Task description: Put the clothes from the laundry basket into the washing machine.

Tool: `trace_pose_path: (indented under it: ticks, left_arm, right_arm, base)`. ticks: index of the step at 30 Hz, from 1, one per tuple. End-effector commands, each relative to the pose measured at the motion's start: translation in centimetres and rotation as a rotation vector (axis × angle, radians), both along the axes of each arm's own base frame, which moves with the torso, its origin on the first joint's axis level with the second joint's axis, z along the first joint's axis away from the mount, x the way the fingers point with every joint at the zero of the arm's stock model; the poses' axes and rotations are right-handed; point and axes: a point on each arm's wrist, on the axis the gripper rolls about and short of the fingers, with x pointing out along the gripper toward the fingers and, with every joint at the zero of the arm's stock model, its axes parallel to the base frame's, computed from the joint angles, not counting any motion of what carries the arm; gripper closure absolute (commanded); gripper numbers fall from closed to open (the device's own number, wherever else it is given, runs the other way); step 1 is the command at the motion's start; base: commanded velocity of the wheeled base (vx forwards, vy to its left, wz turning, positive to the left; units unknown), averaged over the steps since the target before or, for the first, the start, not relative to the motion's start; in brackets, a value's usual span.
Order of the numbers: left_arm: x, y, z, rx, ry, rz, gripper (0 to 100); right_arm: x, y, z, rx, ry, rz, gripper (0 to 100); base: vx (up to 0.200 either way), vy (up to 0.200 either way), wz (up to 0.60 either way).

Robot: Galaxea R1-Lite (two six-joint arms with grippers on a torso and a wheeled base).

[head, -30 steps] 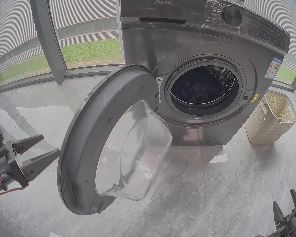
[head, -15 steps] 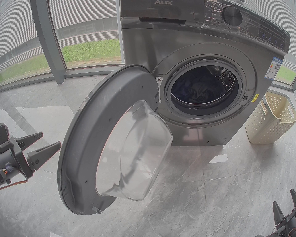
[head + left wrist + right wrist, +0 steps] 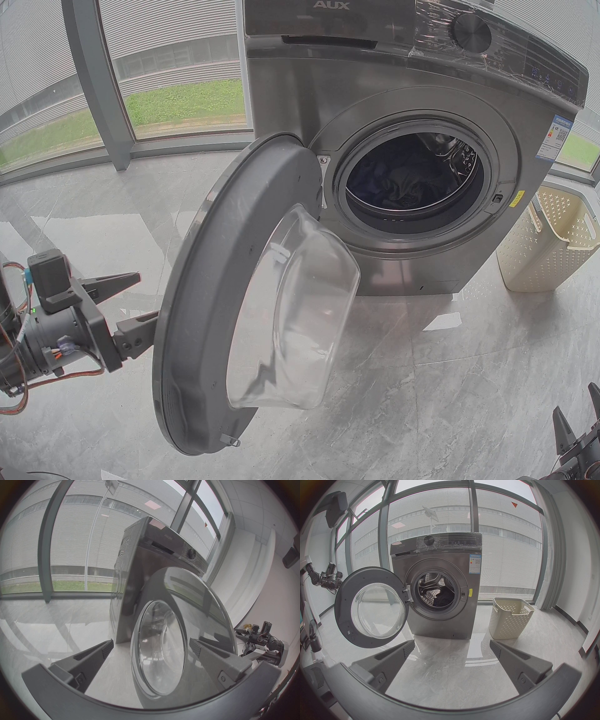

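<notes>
I have the washing machine (image 3: 294,87) straight ahead on the grey tiled floor (image 3: 406,387), its round door (image 3: 212,269) hanging open on the hinge at my left of the opening, the clear glass bowl (image 3: 294,312) of the door bulging towards me. The clothes (image 3: 400,181) are a dark heap low down inside the drum, and the right wrist view shows them there as well (image 3: 442,598). The laundry basket (image 3: 550,250) is cream and perforated, and it stands upright on the floor just beside the machine's right side. My left gripper (image 3: 147,297) is at the outer face of the door with its claw spread wide and nothing in it. Its lower finger runs up to the door's rim, but I cannot tell whether it touches. From the left wrist view the door's outer face sits between the two fingers (image 3: 150,642). My right gripper (image 3: 574,400) is low at my right, well apart from machine and basket, with its claw also wide and empty – its own camera looks between the fingers (image 3: 450,642) at the machine front. Behind the machine on my left is a tall window (image 3: 175,69) with grass outside
</notes>
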Motion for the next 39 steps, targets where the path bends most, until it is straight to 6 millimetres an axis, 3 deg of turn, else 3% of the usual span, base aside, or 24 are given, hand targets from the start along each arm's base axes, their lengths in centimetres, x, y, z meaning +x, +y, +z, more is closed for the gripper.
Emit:
trace_pose_path:
  ticks: [1, 8, 29, 39]
  left_arm:
    - [2.0, -2.5, -0.5, 0.012, 0.019, -0.052, 0]
    - [3.9, -4.2, -1.2, 0.015, 0.028, -0.081, 0]
    - [9.1, -11.2, 1.1, -0.056, -0.060, -0.112, 0]
    - [11.3, -13.4, 0.8, -0.058, -0.060, -0.123, 0]
  right_arm:
    - [0.1, 0.0, -0.5, -0.001, 0.010, 0.001, 0]
    - [0.1, 0.0, -0.5, -0.001, 0.010, 0.001, 0]
    - [0.1, 0.0, -0.5, 0.001, 0.010, 0.001, 0]
    - [0.1, 0.0, -0.5, -0.001, 0.010, -0.001, 0]
  base:
    - [0.000, 0.000, 0.00]
    - [0.000, 0.000, 0.00]
    - [0.000, 0.000, 0.00]
    - [0.000, 0.000, 0.00]
